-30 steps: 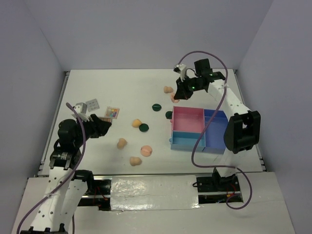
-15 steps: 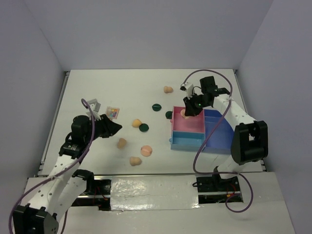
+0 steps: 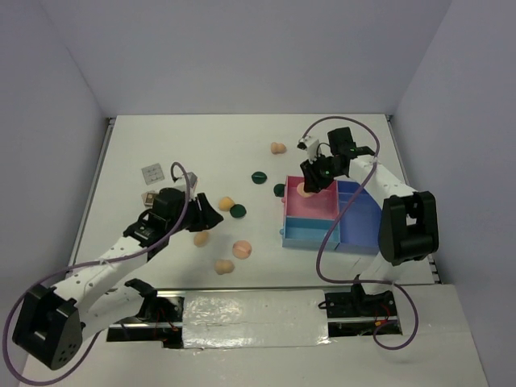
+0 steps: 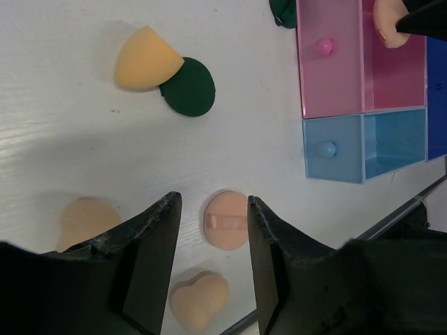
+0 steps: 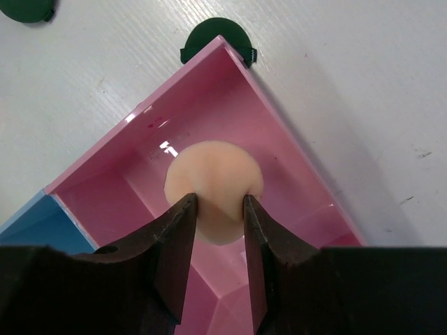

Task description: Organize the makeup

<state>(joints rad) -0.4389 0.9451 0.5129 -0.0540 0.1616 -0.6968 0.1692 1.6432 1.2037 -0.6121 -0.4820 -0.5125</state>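
Peach sponge [image 5: 213, 174] pinched between fingers of right tool [image 5: 218, 204], hanging inside pink compartment [image 5: 126, 167] of tray [image 3: 284, 219], near far corner. Whether it touches floor, cannot tell. Step in hand: drop-off. Next move, likely: spread fingers, lift straight up clear of walls.

Left tool [image 4: 213, 204] spread wide, empty, above counter [image 4: 84, 139] short of flat round pad [image 4: 227, 222]. Egg sponge [image 4: 145, 59] and green disc [image 4: 187, 86] touching, close by. Likely pick is pad — descend, straddle, close. Pad thin, so fingers must reach counter.
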